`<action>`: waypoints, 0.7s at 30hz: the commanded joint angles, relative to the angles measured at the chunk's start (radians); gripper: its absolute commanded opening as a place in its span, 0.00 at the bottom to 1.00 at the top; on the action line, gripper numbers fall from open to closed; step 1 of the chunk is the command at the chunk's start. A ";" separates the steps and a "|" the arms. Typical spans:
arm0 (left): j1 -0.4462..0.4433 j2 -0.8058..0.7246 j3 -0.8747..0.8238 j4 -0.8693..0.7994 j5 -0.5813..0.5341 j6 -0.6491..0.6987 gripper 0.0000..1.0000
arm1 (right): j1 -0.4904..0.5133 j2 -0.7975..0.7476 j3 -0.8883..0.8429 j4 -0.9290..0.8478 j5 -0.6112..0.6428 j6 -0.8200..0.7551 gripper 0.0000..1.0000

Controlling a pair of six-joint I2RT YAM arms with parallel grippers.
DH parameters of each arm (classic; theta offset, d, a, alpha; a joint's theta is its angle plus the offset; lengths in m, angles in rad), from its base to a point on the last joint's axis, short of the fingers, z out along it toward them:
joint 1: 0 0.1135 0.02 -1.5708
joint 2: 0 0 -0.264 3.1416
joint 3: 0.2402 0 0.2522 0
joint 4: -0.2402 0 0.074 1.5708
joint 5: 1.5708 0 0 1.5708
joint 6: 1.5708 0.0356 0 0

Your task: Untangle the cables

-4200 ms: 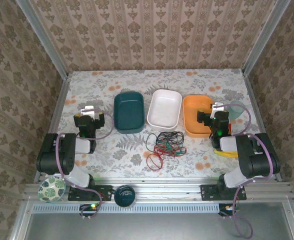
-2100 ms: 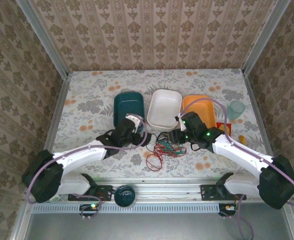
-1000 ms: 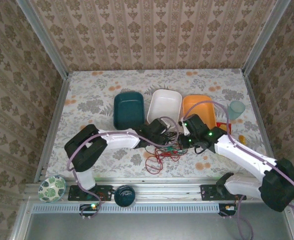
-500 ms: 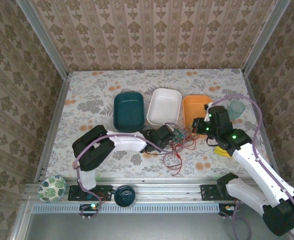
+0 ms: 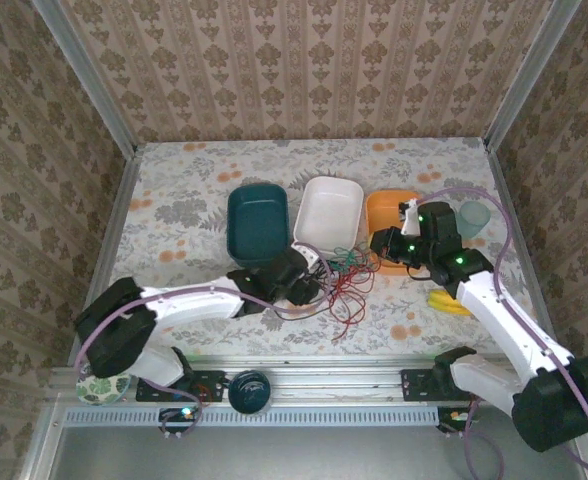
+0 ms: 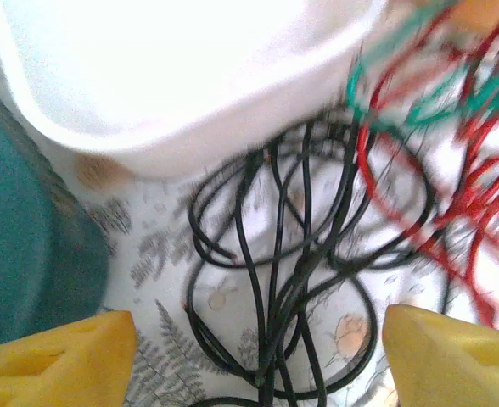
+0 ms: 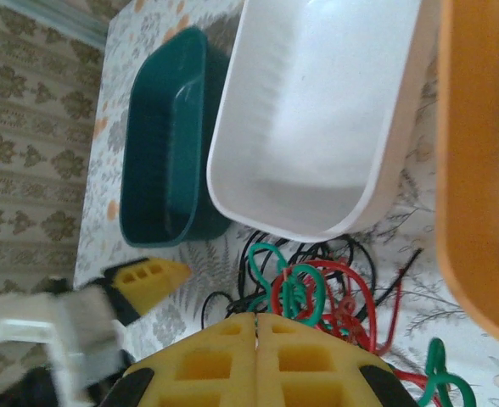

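Note:
The cables lie tangled on the table in front of the white tub: black loops, red strands and a green one. My left gripper hovers open over the black loops, its yellow fingertips wide apart on either side with nothing pinched. My right gripper sits at the tangle's right end, yellow pads pressed together. Green loops and red loops rise from the pads' seam, so it grips the cables there.
Behind the cables stand a teal tub, a white tub and an orange tub in a row. A clear green cup and a yellow object sit at the right. A patterned bowl and dark cup are by the near rail.
My left gripper has gone from shut to open and drawn back a little to the left. The right gripper has shifted slightly left, still shut on the cables, which have spread out.

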State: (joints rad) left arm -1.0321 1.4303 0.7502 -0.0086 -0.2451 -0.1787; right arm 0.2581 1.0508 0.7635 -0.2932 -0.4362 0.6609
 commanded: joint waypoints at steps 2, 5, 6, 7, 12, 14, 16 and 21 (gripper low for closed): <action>0.005 -0.074 0.023 0.027 0.112 0.110 0.84 | 0.007 0.064 0.006 0.054 -0.143 0.005 0.00; 0.004 -0.056 0.071 0.013 0.177 0.148 0.88 | 0.008 0.105 0.018 0.058 -0.191 0.000 0.00; 0.002 -0.039 0.090 0.016 0.190 0.156 0.89 | 0.008 0.117 0.023 0.053 -0.204 0.000 0.00; 0.001 -0.017 0.106 0.026 0.197 0.160 0.89 | 0.007 0.125 0.026 0.048 -0.213 -0.001 0.00; 0.002 0.122 0.175 0.116 0.210 0.176 0.88 | 0.005 0.133 0.028 0.042 -0.235 0.006 0.00; 0.002 0.179 0.204 0.143 0.221 0.183 0.85 | -0.004 0.135 0.028 0.039 -0.247 0.014 0.00; 0.004 0.234 0.234 0.158 0.222 0.184 0.77 | -0.015 0.133 0.027 0.033 -0.256 0.019 0.00; 0.015 0.304 0.258 0.192 0.245 0.167 0.30 | -0.039 0.117 0.020 0.013 -0.260 0.023 0.00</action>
State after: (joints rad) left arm -1.0256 1.7172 0.9779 0.1440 -0.0257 -0.0162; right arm 0.2306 1.1847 0.7639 -0.2646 -0.6453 0.6643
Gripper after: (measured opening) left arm 0.368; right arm 0.065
